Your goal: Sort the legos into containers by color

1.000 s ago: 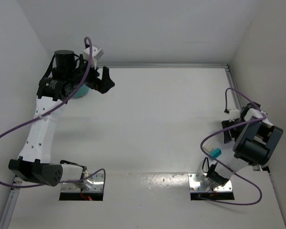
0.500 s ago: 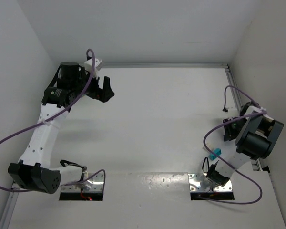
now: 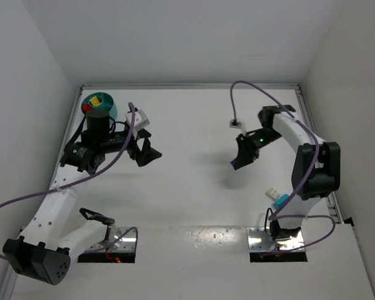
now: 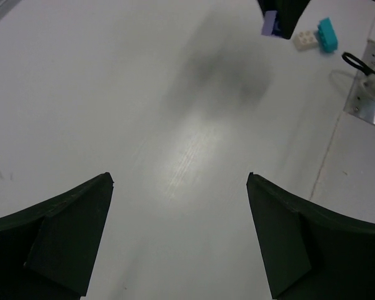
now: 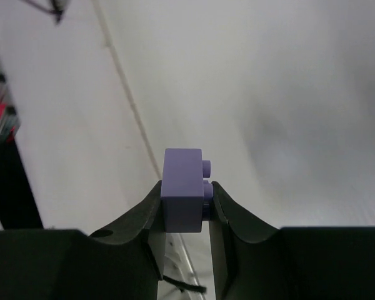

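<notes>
— How were the jaws of the right gripper [image 5: 186,195] found?
— They were seen pressed onto a purple lego [image 5: 183,186], which was held between the fingertips with its studs turned sideways. In the top view, the right gripper was seen raised over the middle of the table [image 3: 194,125].
— And the left gripper [image 4: 178,180]?
— Its jaws were spread wide and nothing was held between them. Only bare table was seen below.
— Where was the bowl [image 3: 111,107] placed?
— It was set in the far left corner, partly hidden behind the left arm. A yellow lego [image 3: 95,100] and a red lego [image 3: 85,107] were seen inside it. Which compartments they lay in could not be told.
— Were other legos seen on the table?
— A cyan lego [image 3: 281,200] and a white lego [image 3: 272,192] were seen touching, near the right arm's base.
</notes>
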`<act>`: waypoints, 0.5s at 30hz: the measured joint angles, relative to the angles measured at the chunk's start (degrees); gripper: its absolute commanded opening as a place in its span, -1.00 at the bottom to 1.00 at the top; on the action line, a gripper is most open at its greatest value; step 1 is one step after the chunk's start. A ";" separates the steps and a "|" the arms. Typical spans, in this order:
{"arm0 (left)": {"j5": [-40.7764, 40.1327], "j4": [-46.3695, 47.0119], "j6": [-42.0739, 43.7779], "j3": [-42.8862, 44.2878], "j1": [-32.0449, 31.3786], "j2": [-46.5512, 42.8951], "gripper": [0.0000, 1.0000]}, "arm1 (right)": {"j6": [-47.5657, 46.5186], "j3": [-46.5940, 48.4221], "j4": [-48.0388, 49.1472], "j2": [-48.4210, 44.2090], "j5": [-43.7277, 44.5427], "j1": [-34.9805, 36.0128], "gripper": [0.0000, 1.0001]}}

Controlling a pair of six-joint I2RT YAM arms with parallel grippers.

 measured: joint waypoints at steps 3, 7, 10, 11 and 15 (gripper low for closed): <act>3.78 0.09 3.56 -2.49 -2.19 -0.24 0.87 | 1.22 3.50 -2.45 0.26 -6.12 11.17 -0.94; 7.50 0.09 8.94 -5.27 -6.38 -1.81 0.81 | 4.00 10.78 -4.20 3.02 -14.40 18.08 -0.99; 8.28 0.15 11.82 -6.25 -10.14 -2.71 0.78 | 7.26 15.32 -4.26 7.67 -22.36 20.83 -1.00; 8.37 0.28 12.79 -6.60 -11.47 -2.97 0.78 | 8.17 16.26 -4.31 9.40 -24.59 21.70 -1.00; 7.67 0.85 16.57 -8.33 -15.47 -3.67 0.76 | 10.91 17.79 -4.28 13.64 -28.89 25.18 -1.00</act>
